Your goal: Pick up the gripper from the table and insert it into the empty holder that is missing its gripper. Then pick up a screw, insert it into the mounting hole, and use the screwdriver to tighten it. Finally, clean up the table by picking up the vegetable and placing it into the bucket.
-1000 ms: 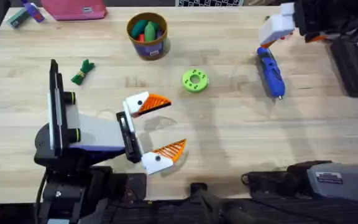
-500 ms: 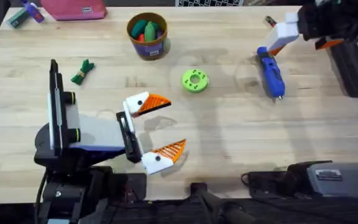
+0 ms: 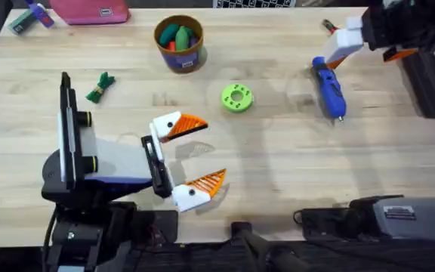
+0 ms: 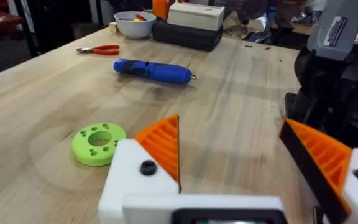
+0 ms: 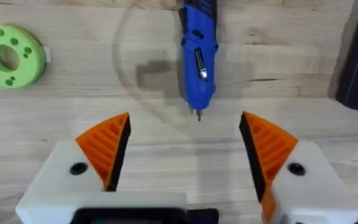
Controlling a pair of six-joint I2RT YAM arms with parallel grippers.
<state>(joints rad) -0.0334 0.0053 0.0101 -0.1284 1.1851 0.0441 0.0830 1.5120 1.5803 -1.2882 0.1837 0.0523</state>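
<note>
The blue screwdriver (image 3: 328,87) lies on the right side of the table, its metal tip toward the near edge. My right gripper (image 3: 362,54) hangs above it, open and holding nothing. In the right wrist view the screwdriver (image 5: 197,56) points at the gap of my right gripper (image 5: 185,124). My left gripper (image 3: 214,151) rests open and empty at the near left, and in its own view this left gripper (image 4: 229,124) faces the screwdriver (image 4: 154,70). The vegetable (image 3: 100,87) lies at the left. The bucket (image 3: 179,41) stands at the back. The loose gripper, the empty holder and the screw are out of view.
A flat green ring (image 3: 237,97) with holes lies mid-table. Red pliers (image 4: 98,50) and a white bowl (image 4: 134,23) sit beyond the screwdriver, next to a black box (image 4: 188,34). A pink case (image 3: 89,11) is at the back left.
My right gripper has shifted a little to the right, uncovering more of the screwdriver's rear end. The left arm and the objects have not moved.
</note>
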